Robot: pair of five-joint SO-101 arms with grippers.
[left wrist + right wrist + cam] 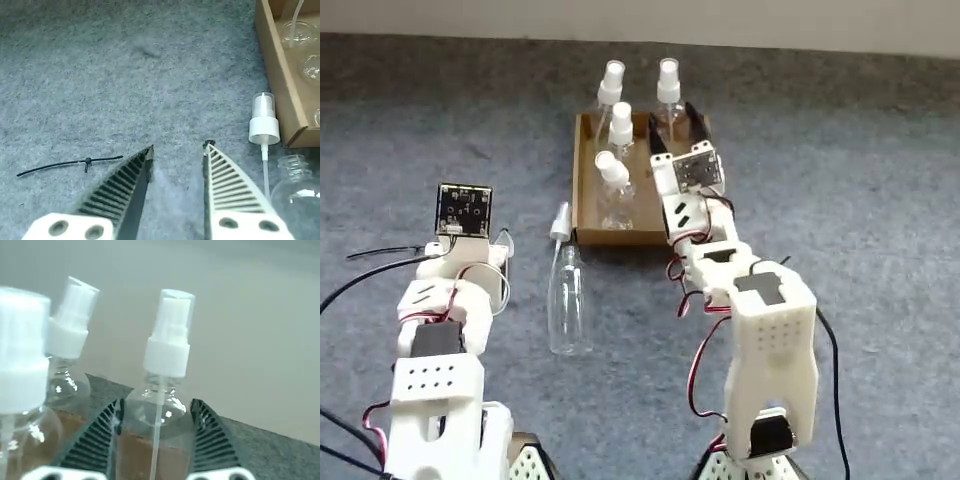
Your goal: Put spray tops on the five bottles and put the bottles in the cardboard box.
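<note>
Gripping clear round bottle (150, 412): ribbed black right gripper (156, 403).

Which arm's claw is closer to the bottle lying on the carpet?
Left. The left gripper is just beside the lying bottle; the right gripper is farther off, in the cardboard box at an upright bottle.

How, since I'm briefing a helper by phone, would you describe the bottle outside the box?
Find the cardboard box on the grey carpet. A clear bottle lies by its corner nearest the left arm. Unlike the four bottles standing capped inside, it lies flat, spray top off.
</note>
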